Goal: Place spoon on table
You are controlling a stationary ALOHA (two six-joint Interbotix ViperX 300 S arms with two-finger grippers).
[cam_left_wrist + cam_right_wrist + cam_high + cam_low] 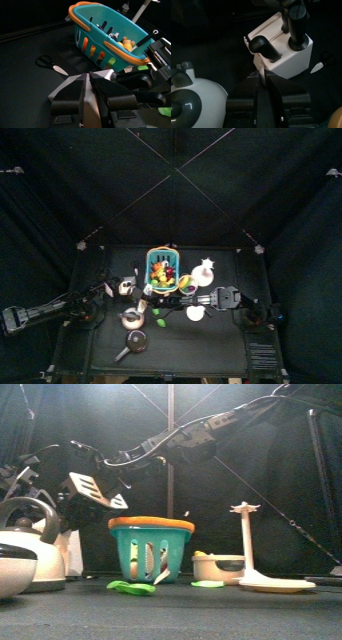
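The right gripper's pale slotted bracket (91, 489) hung in the air at the left of the front view, well above the table (187, 616), tilted over the white kettle (27, 549) and beside the teal basket (151, 544). The left gripper (88, 82) had its jaws at a white utensil block, which showed to either side of the tips. The right gripper (261, 80) held its jaws together on nothing visible, poised over the same white utensil block (281, 47). To set the spoon down well, an arm probably needed to grip it first and carry it towards the bare tabletop in the lower foreground. That path would keep it clear of the kettle, the basket and the green pieces (131, 588). The arm should then lower until the head nearly lay flat before parting its jaws, so the spoon would not drop or bounce.
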